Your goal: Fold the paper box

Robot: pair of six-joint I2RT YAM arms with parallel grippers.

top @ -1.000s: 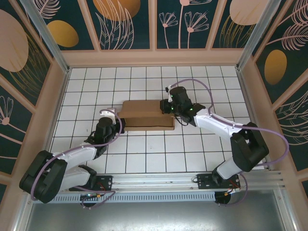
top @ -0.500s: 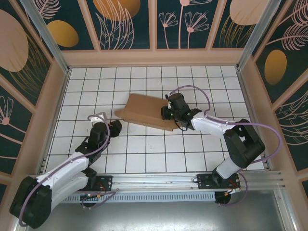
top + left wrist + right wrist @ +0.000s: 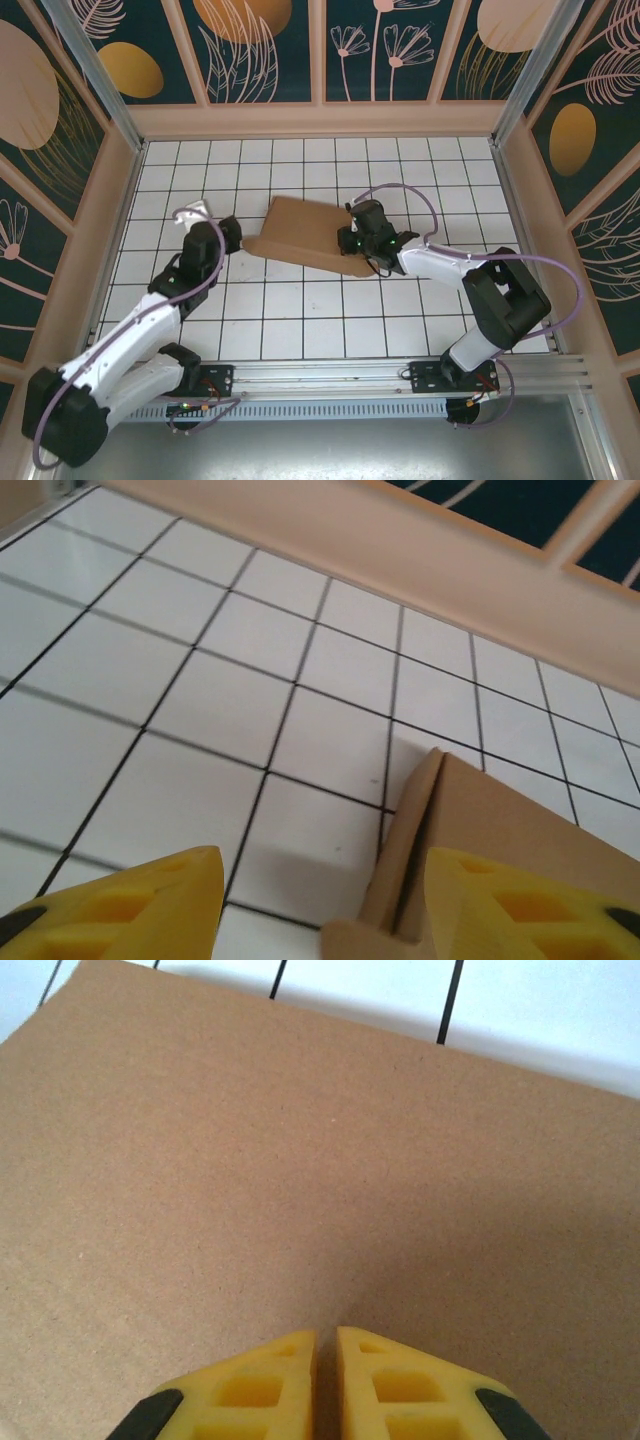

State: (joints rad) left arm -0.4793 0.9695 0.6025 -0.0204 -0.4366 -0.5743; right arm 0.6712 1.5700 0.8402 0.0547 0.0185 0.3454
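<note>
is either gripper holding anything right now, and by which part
The right gripper pinches the paper box at its right end. The left gripper is open by the box's left corner, holding nothing.

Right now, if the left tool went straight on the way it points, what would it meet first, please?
Probably the paper box: its near end lies just ahead of the left tool, between the open fingers. Depth is unclear; a little off, it meets the tiled floor.
</note>
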